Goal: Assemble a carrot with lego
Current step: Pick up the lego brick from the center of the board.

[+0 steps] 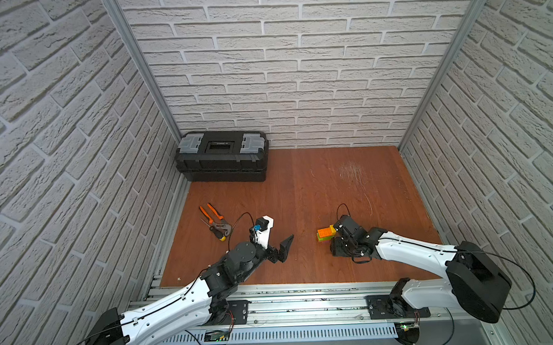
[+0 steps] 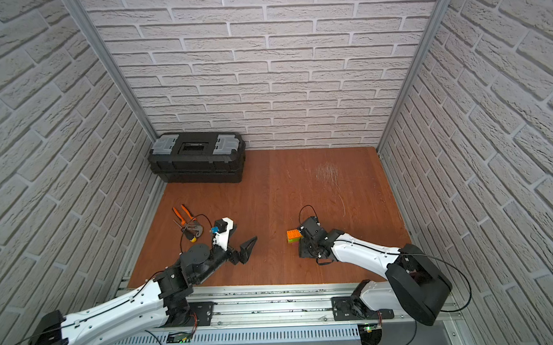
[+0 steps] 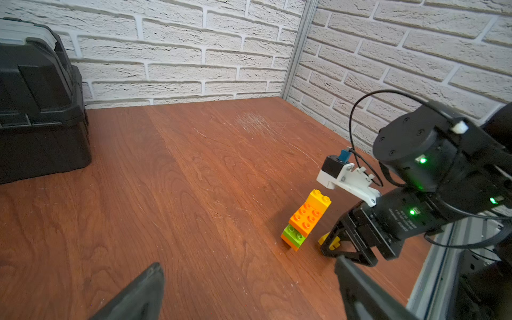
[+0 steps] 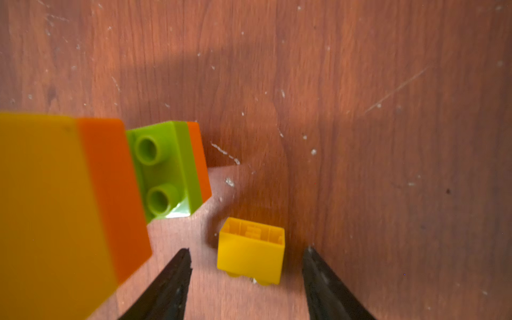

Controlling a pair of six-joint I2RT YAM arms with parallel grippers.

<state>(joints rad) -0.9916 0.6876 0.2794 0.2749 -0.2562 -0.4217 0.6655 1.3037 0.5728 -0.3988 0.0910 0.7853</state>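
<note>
- Right gripper (image 4: 246, 250) fingers stood partly apart, straddling a loose yellow brick (image 4: 250, 255) that lay on its side, studs toward me, hollow side away, touching neither finger.
- The carrot (image 3: 306, 219) was a tilted clump: yellow cap, orange block, lime green, orange base. It rested on the table (image 1: 333, 183) at 4 o'clock from centre, just beside that brick.
- Left gripper (image 3: 249, 263) gaped wide and empty, the carrot at its 3 o'clock in both top views.

Left arm (image 1: 165, 309): extended low, forward.
Left jaws: wide apart, empty.
Right arm (image 1: 410, 250): wrist pitched down.
Right jaws: parted, empty.
</note>
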